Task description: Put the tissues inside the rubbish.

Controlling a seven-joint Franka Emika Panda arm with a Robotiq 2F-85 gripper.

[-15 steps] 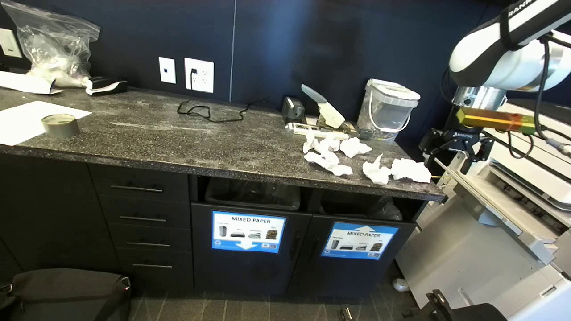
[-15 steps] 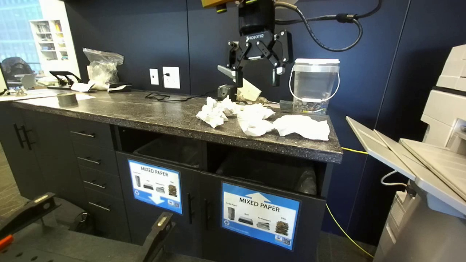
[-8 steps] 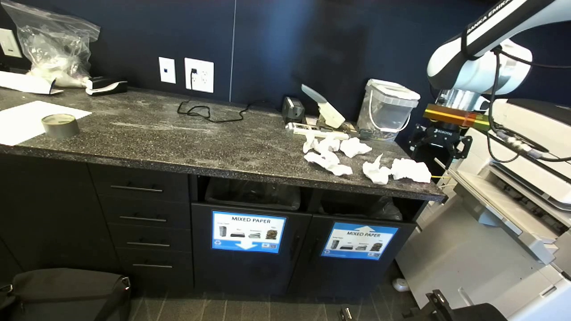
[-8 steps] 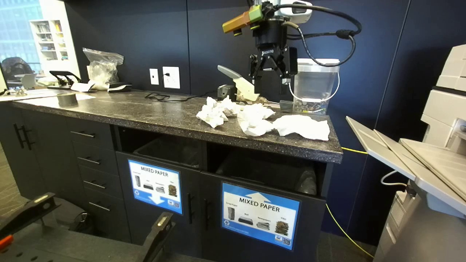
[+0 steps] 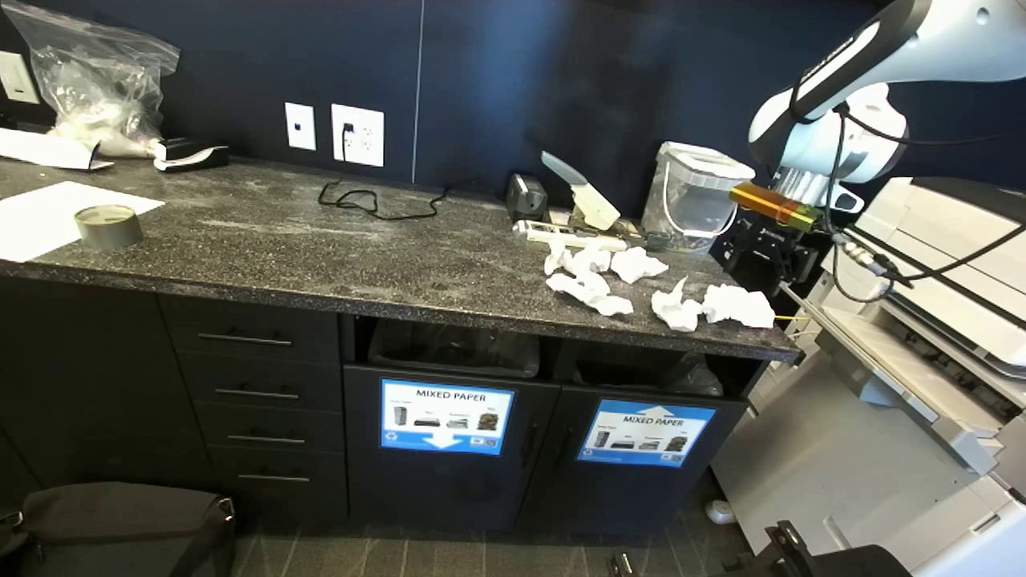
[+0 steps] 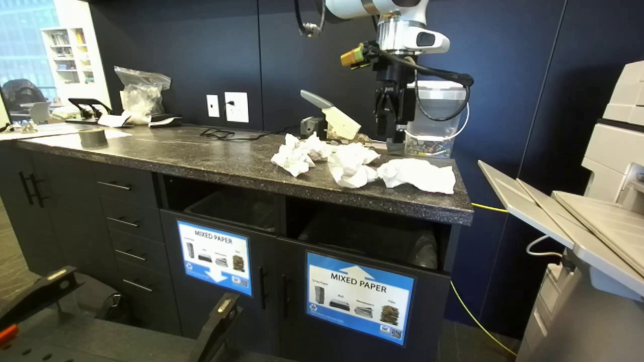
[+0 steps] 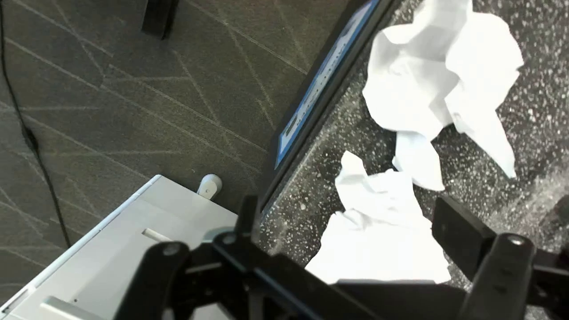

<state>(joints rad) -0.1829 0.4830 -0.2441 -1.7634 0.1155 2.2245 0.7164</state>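
Tissues [image 7: 378, 244] blown out in wrist view, glare on bench [image 6: 146, 151] toward bright window [image 6: 27, 35] (dark wall [image 5: 513, 72] shows sheen).

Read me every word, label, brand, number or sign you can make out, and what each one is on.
"MIXED PAPER", on the down-arrow sign, on a cupboard door.
"MIXED PAPER", on the up-arrow sign, on the neighbouring cupboard door.
Fine print on both signs: too small to read reliably.
Lettering on the robot arm and the gripper: too blurred.
No readable numbers.
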